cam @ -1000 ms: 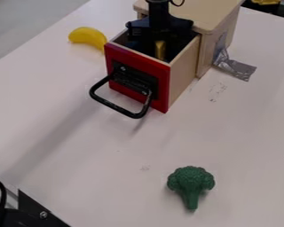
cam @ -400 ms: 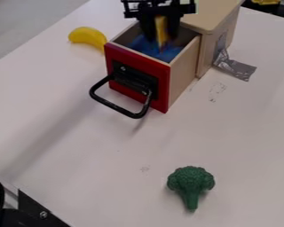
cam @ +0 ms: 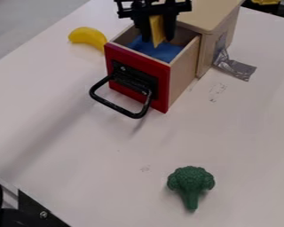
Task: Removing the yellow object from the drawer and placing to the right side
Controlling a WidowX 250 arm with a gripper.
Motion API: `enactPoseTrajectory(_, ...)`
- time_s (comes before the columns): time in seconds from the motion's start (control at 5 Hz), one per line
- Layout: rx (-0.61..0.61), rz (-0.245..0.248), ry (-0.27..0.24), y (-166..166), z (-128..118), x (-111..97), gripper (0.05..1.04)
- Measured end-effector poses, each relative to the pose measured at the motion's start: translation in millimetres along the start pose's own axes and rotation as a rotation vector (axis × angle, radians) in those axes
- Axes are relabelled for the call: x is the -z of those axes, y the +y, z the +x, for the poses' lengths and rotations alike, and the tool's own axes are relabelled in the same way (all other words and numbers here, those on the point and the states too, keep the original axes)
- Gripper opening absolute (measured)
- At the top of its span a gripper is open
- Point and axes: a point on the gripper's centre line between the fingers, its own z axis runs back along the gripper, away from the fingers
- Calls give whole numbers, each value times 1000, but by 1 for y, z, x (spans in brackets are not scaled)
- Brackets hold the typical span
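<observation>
Your gripper (cam: 158, 39) hangs over the open drawer (cam: 161, 84) at the far side of the table, its two fingers clamped on the yellow object (cam: 157, 29), which sits upright between them. Below it you have something blue (cam: 162, 53) inside the drawer. You can see a yellow banana (cam: 88, 36) just left of the drawer, silver tape (cam: 236, 68) to its right, and green broccoli (cam: 191, 182) near you, right of centre.

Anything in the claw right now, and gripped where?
Yes: the yellow object, between the claw's fingers near its upper part, lower end free.
</observation>
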Motion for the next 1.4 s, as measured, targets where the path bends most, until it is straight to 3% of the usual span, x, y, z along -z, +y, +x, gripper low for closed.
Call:
enactPoseTrajectory(0.2,76,20,3,-9,-12,9,495)
enactPoseTrajectory(0.6,268,96,-49,-42,-34,17,495)
enactPoseTrajectory(1.0,394,139,-74,-67,-55,27,495)
enactPoseTrajectory(1.4,506,147,-36,-85,-84,55,495)
